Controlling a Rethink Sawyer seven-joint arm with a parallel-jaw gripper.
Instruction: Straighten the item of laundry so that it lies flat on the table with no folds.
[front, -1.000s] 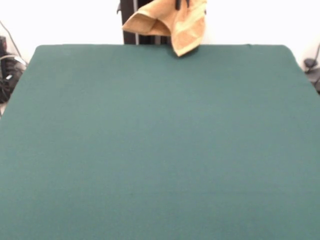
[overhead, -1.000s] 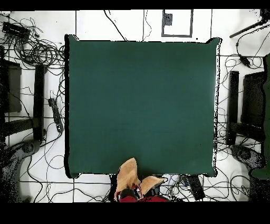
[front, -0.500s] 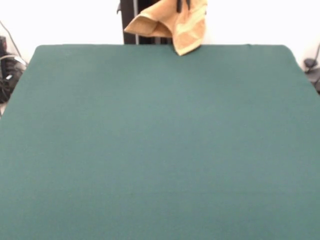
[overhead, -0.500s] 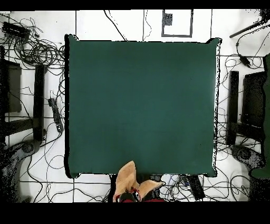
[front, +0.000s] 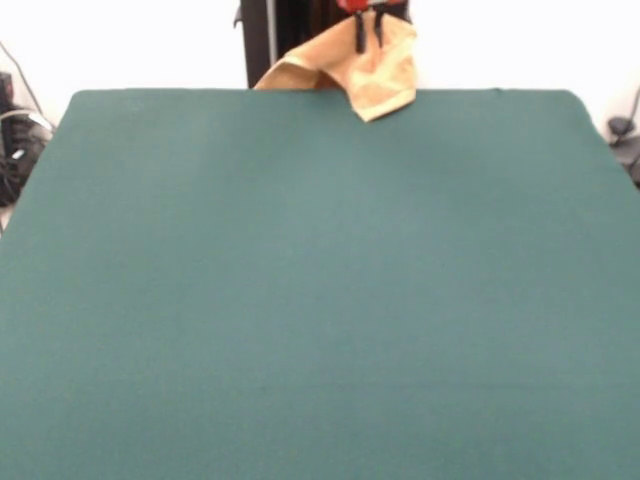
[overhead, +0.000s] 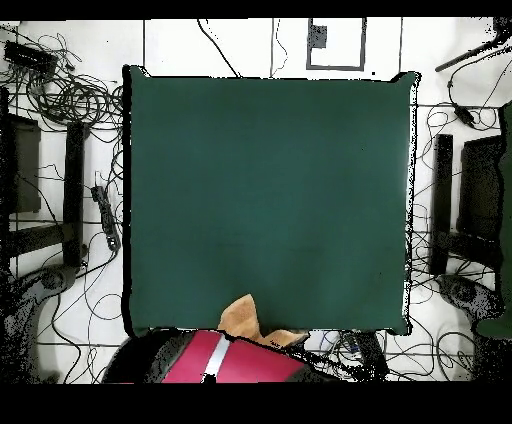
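Green felt covers the bench (front: 320, 300), bare except at its far edge, where the gripper (front: 368, 32), fingers clamped on the bunched orange-tan hand towel (front: 375, 72), dangles it, nothing yet flattened.

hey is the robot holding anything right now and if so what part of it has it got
Yes: the gripper is shut on the towel, pinching a bunched upper part of it, so the cloth hangs crumpled at the table's edge.

A robotics lab: a green table (overhead: 270, 180) stands on a white tiled floor (overhead: 170, 45) strewn with tangled black cables (overhead: 75, 100).
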